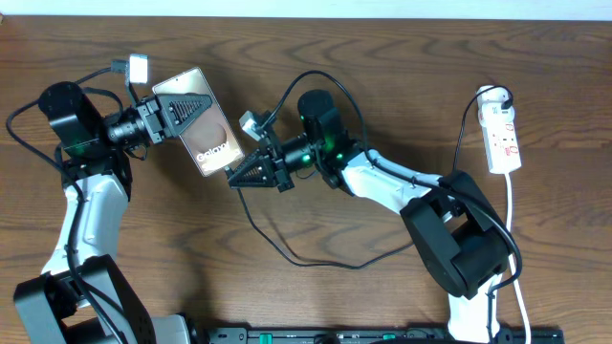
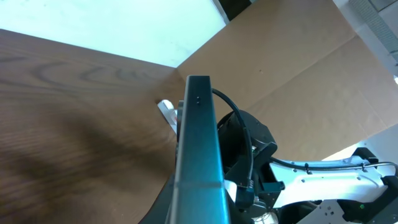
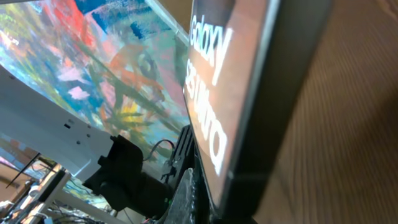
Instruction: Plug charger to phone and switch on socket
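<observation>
Two claws over the brown worktop (image 1: 402,57): left claw (image 1: 175,108) pinches the phone (image 1: 201,124) by its upper end, screen facing up and tilted; right claw (image 1: 232,176), fingers drawn together on the charger (image 1: 316,264) plug, sits at the phone's lower edge, the cable looping back across the wood; socket (image 1: 503,139) lies well apart at far right

The phone (image 1: 196,119) shows white lettering on its brownish screen: "Galaxy" in the overhead view. The right wrist view, up close, shows a second line beneath it that appears to read "S23 Ultra". The red marks on the power strip (image 1: 502,139) are too small to read.
</observation>
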Robot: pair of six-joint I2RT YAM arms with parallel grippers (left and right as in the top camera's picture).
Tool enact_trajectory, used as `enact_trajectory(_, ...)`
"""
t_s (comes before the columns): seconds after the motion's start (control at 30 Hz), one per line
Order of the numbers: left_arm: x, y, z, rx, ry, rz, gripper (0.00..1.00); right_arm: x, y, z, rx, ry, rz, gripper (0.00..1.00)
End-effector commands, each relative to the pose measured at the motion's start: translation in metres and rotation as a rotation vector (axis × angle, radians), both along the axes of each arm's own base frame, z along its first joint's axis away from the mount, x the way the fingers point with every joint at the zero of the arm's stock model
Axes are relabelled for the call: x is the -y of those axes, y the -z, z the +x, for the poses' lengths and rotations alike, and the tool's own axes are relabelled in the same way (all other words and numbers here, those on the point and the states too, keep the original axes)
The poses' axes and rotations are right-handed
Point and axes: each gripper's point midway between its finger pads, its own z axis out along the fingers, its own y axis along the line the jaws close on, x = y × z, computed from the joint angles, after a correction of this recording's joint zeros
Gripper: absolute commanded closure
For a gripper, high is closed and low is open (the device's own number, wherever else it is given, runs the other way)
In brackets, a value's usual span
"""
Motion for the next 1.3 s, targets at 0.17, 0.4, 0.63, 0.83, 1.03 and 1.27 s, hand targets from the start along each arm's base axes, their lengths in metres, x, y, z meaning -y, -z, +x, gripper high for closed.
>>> enact_trajectory(0.17, 0.005, -0.002, -0.007, 0.023, 0.034, 0.004, 0.93, -0.006, -0.001, -0.005, -0.001, -0.005, -0.001, 0.99)
enact_trajectory(0.4, 0.005, -0.002, -0.007, 0.023, 0.034, 0.004, 0.92, -0.006, -0.001, -0.003, -0.006, 0.006, -0.006, 0.99)
enact_trajectory(0.63, 0.005, -0.002, -0.007, 0.023, 0.035, 0.004, 0.93, -0.002, 0.000, 0.004, -0.005, 0.026, -0.007, 0.99)
enact_trajectory(0.83, 0.005, -0.002, -0.007, 0.023, 0.034, 0.004, 0.93, 0.002, 0.000, 0.010, -0.014, 0.037, -0.010, 0.99)
enact_trajectory(1.03, 0.005, -0.002, -0.007, 0.023, 0.035, 0.004, 0.93, 0.001, 0.000, 0.009, -0.013, 0.036, -0.010, 0.99)
enact_trajectory(1.27, 0.006, -0.002, -0.007, 0.022, 0.037, 0.004, 0.93, -0.001, -0.001, 0.012, -0.014, 0.058, -0.012, 0.99)
